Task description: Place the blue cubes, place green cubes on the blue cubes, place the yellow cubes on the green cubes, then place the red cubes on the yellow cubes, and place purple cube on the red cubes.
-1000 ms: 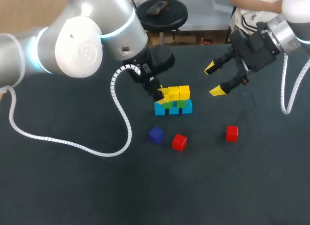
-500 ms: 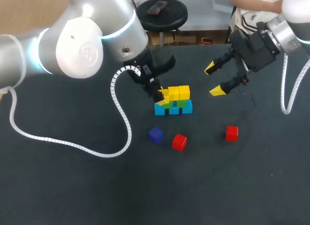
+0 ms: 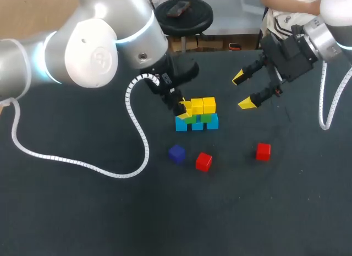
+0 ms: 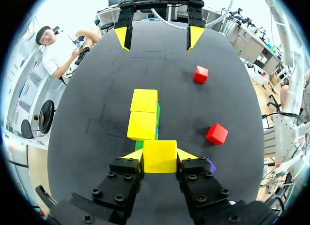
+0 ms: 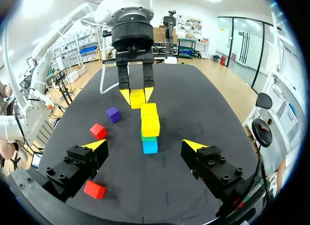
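The left arm [image 3: 93, 52] comes in over the desk [image 3: 82, 212]. Its jaws are clamped from both sides on a yellow cube [image 4: 160, 156] at the 9 o'clock end of the stack [image 3: 198, 115]. The stack sits near the desk's middle, with blue cubes [image 3: 198, 125] at the base, green cubes [image 3: 206, 118] on them, and two placed yellow cubes [image 3: 203, 105] on top. So the yellow layer is the step in hand, with its third cube being set. I cannot tell whether it already rests on the green.

Next, I judge, the cube must sit level and flush beside its neighbours before the jaws part. They should then lift straight off so the row is not nudged.

At 7 o'clock from the stack lies the purple cube [image 3: 176, 152], at 6 o'clock one red cube [image 3: 204, 161], and at 4 o'clock the other red cube [image 3: 263, 151], all lying free. At 2 o'clock the right arm [image 3: 308, 41] holds its jaws wide apart and empty above the desk.
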`<act>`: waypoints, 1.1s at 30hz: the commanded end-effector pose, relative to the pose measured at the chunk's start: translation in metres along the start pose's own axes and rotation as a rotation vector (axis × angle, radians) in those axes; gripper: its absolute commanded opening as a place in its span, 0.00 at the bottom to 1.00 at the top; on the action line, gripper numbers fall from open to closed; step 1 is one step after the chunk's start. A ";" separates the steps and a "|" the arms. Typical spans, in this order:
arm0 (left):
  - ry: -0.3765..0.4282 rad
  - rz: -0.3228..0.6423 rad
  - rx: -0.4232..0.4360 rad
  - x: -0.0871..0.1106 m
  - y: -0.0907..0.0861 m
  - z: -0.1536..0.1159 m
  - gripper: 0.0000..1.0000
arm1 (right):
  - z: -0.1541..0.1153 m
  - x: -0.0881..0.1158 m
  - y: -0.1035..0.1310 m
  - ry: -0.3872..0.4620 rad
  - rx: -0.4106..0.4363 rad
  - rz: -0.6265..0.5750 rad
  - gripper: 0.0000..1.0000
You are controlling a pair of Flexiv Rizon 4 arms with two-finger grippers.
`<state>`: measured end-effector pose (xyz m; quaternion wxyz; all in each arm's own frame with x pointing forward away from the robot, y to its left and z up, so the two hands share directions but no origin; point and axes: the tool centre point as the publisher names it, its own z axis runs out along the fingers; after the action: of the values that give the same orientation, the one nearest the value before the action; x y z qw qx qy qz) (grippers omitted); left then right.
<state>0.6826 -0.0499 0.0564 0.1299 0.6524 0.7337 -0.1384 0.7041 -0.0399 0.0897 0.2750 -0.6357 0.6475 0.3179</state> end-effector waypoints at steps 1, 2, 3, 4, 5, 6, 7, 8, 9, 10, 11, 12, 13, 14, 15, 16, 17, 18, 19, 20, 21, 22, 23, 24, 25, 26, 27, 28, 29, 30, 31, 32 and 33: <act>0.004 0.005 0.009 -0.003 0.004 0.001 0.00 | 0.000 0.000 0.001 -0.001 0.002 -0.001 1.00; 0.003 0.005 0.010 -0.003 0.005 0.001 0.00 | 0.000 0.000 0.001 -0.001 0.002 -0.001 1.00; 0.004 0.006 0.011 -0.003 0.005 0.002 0.00 | 0.000 0.000 0.001 -0.001 0.002 -0.001 1.00; 0.003 0.006 0.012 -0.003 0.005 0.002 0.00 | 0.000 0.000 0.001 -0.001 0.002 -0.001 1.00; 0.002 0.006 0.012 -0.004 0.005 0.003 0.00 | 0.000 0.000 0.001 -0.001 0.002 -0.001 1.00; 0.002 0.006 0.013 -0.004 0.005 0.003 0.00 | 0.000 0.000 0.001 -0.001 0.002 -0.001 1.00; 0.002 0.006 0.014 -0.004 0.005 0.004 0.00 | 0.000 0.000 0.001 -0.001 0.002 -0.001 1.00; 0.002 0.006 0.014 -0.004 0.005 0.004 0.00 | 0.000 0.000 0.001 -0.001 0.002 -0.001 1.00; 0.002 0.006 0.014 -0.004 0.005 0.004 0.00 | 0.000 0.000 0.001 -0.001 0.002 -0.001 1.00; 0.001 0.006 0.015 -0.004 0.005 0.004 0.00 | 0.000 0.000 0.001 -0.001 0.002 -0.001 1.00; 0.002 0.005 0.014 -0.004 0.005 0.004 0.00 | 0.000 0.000 0.001 -0.001 0.002 -0.001 1.00; 0.002 0.005 0.014 -0.004 0.005 0.004 0.00 | 0.000 0.000 0.001 -0.001 0.002 -0.001 1.00; 0.002 0.004 0.014 -0.004 0.005 0.004 0.00 | 0.000 0.000 0.001 -0.001 0.002 -0.001 1.00; 0.003 0.003 0.014 -0.004 0.005 0.004 0.00 | 0.000 0.000 0.001 -0.001 0.002 -0.001 1.00; 0.003 0.002 0.014 -0.004 0.005 0.004 0.00 | 0.000 0.000 0.001 -0.001 0.002 -0.001 1.00; 0.004 0.001 0.014 -0.003 0.005 0.004 0.00 | 0.000 0.000 0.001 -0.001 0.002 -0.001 1.00; 0.004 0.000 0.013 -0.003 0.005 0.004 0.00 | 0.000 0.000 0.001 -0.001 0.002 -0.001 1.00; 0.004 -0.001 0.014 -0.003 0.005 0.004 0.00 | 0.000 0.000 0.001 -0.001 0.002 -0.001 1.00; 0.005 -0.001 0.014 -0.003 0.005 0.004 0.00 | 0.000 0.000 0.001 -0.001 0.002 -0.001 1.00; 0.005 -0.002 0.015 -0.003 0.005 0.005 0.00 | 0.000 0.000 0.001 -0.001 0.002 -0.001 1.00; 0.004 -0.003 0.015 -0.003 0.005 0.005 0.00 | 0.000 0.000 0.001 -0.001 0.002 -0.001 1.00; 0.004 -0.003 0.015 -0.003 0.005 0.005 0.00 | 0.000 0.000 0.001 -0.001 0.002 -0.001 1.00; 0.003 -0.003 0.016 -0.003 0.005 0.005 0.00 | 0.000 0.000 0.001 -0.001 0.002 -0.001 1.00; 0.003 -0.004 0.016 -0.003 0.005 0.005 0.00 | 0.000 0.000 0.001 -0.001 0.002 -0.001 1.00; 0.003 -0.004 0.016 -0.003 0.005 0.005 0.00 | 0.000 0.000 0.001 -0.001 0.002 -0.001 1.00; 0.002 -0.004 0.016 -0.003 0.005 0.005 0.00 | 0.000 0.000 0.001 -0.001 0.002 -0.001 1.00; 0.002 -0.004 0.016 -0.002 0.005 0.005 0.00 | 0.000 0.000 0.001 -0.001 0.002 -0.001 1.00; 0.002 -0.004 0.016 -0.002 0.005 0.005 0.00 | 0.000 0.000 0.001 -0.001 0.002 -0.001 1.00; 0.002 -0.004 0.016 -0.002 0.005 0.005 0.00 | 0.000 0.000 0.001 -0.001 0.002 -0.001 1.00; 0.002 -0.004 0.016 -0.002 0.005 0.006 0.00 | 0.000 0.000 0.001 -0.001 0.002 -0.001 1.00; 0.002 -0.004 0.016 -0.002 0.005 0.006 0.00 | 0.000 0.000 0.001 -0.001 0.002 -0.001 1.00; 0.002 -0.004 0.016 -0.002 0.005 0.006 0.00 | 0.000 0.000 0.001 -0.001 0.002 -0.001 1.00; 0.002 -0.003 0.015 -0.002 0.005 0.006 0.00 | 0.000 0.000 0.001 -0.001 0.002 -0.001 1.00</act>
<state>0.6851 -0.0532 0.0522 0.1261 0.6512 0.7347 -0.1424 0.7041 -0.0399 0.0897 0.2750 -0.6357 0.6475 0.3179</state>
